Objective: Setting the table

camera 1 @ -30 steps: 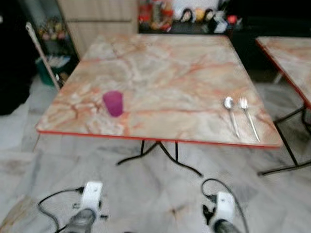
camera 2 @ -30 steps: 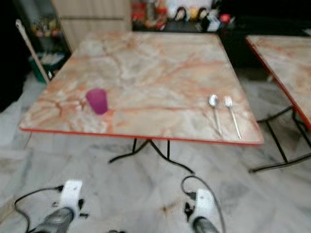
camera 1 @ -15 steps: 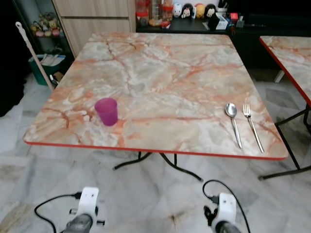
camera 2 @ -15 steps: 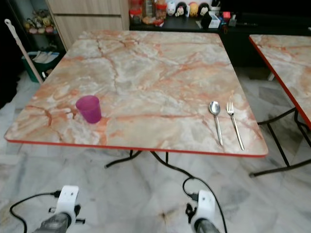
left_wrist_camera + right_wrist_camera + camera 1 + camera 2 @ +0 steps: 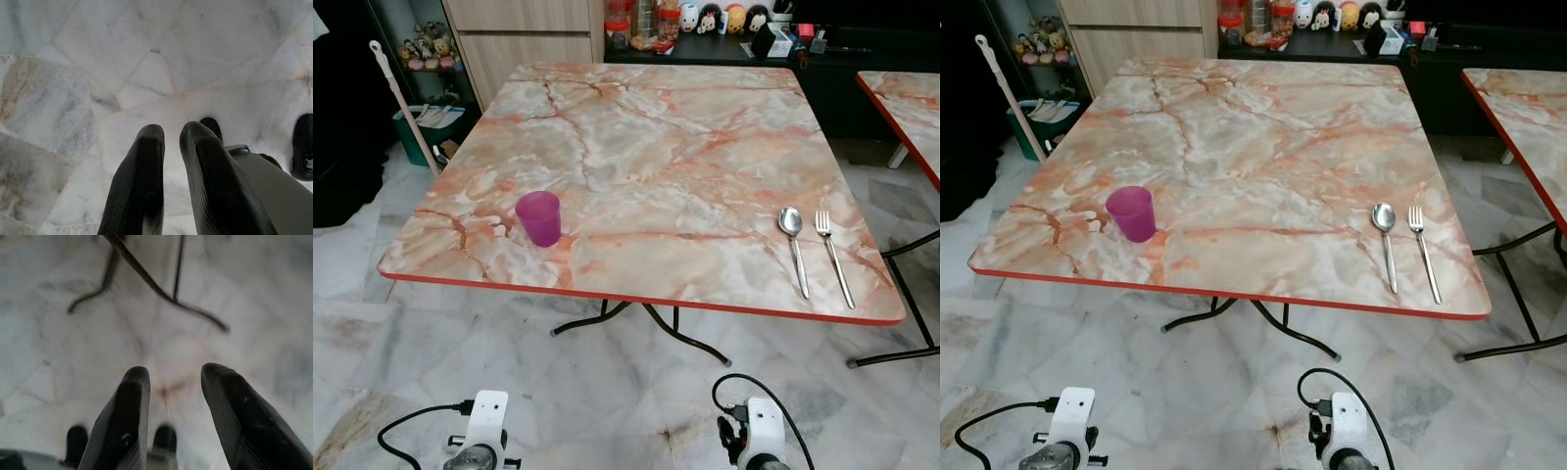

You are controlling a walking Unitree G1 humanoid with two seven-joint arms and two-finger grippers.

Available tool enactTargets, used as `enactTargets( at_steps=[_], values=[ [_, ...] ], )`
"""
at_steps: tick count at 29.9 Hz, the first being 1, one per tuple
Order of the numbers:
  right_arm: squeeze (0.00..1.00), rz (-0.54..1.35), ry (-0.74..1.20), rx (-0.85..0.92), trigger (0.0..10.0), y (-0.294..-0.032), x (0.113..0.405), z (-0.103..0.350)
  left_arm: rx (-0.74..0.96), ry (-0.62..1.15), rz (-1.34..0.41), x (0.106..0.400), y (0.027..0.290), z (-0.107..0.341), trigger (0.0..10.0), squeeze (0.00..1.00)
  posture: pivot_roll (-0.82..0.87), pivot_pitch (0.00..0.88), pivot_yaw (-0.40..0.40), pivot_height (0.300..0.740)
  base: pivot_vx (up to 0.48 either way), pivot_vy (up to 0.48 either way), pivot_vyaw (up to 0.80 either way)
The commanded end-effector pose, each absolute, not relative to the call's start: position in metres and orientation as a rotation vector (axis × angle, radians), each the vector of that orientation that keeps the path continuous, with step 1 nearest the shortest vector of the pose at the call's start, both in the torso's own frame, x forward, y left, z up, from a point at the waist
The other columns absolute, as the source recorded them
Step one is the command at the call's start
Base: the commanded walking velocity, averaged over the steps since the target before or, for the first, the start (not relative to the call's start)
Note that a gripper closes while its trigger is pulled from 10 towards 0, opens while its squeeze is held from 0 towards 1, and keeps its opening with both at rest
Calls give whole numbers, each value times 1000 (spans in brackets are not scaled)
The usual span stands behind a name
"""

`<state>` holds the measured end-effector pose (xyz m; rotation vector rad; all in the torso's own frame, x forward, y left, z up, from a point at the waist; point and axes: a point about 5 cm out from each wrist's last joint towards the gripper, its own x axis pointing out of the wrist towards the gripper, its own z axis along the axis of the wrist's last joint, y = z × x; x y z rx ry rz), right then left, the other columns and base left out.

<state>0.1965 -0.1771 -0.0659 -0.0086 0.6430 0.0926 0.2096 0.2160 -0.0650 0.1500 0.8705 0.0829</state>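
Note:
On the marble-patterned table (image 5: 656,147), a purple plastic cup (image 5: 539,216) stands upright near the front left corner. Near the front right edge, a metal spoon (image 5: 793,241) and a fork (image 5: 831,255) lie side by side, handles toward me. Both arms hang low in front of the table, the left wrist (image 5: 481,431) and the right wrist (image 5: 759,441) over the floor. My left gripper (image 5: 171,134) points at the floor tiles, its fingers close together and holding nothing. My right gripper (image 5: 175,374) is open and empty above the floor near the table's black legs (image 5: 146,279).
A second marble table (image 5: 906,108) stands to the right. A dark counter with jars and figurines (image 5: 705,20) runs behind. A mop handle (image 5: 401,98) and a green bin (image 5: 426,127) stand at the left by a wooden cabinet. Marble floor tiles (image 5: 607,382) lie between me and the table.
The head camera has shifted and the earlier blur has cleared. The cup, spoon and fork lie where they were, and both arms still hang low.

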Motion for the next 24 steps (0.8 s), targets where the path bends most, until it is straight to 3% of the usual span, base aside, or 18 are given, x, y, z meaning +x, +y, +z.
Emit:
enactTargets(
  at_steps=[1, 10, 18, 24],
  values=[
    [0, 133, 551, -61, 10000, -176, 205, -56, 170, 890, 75, 205, 219, -67, 10000, 0, 11, 149, 5, 740, 0, 0, 0],
    [0, 342, 332, -207, 10000, -154, 226, -29, 180, 901, 60, 204, 214, -69, 10000, 0, 7, 149, -5, 740, 0, 0, 0],
    [0, 405, 366, -343, 10000, -159, 217, -36, 186, 929, 73, 195, 217, -73, 10000, 0, 4, 150, -5, 740, 0, 0, 0],
    [0, 456, 250, -391, 10000, -162, 229, -17, 167, 931, 87, 193, 218, -74, 10000, 0, 2, 150, -4, 740, 0, 0, 0]
  ],
)
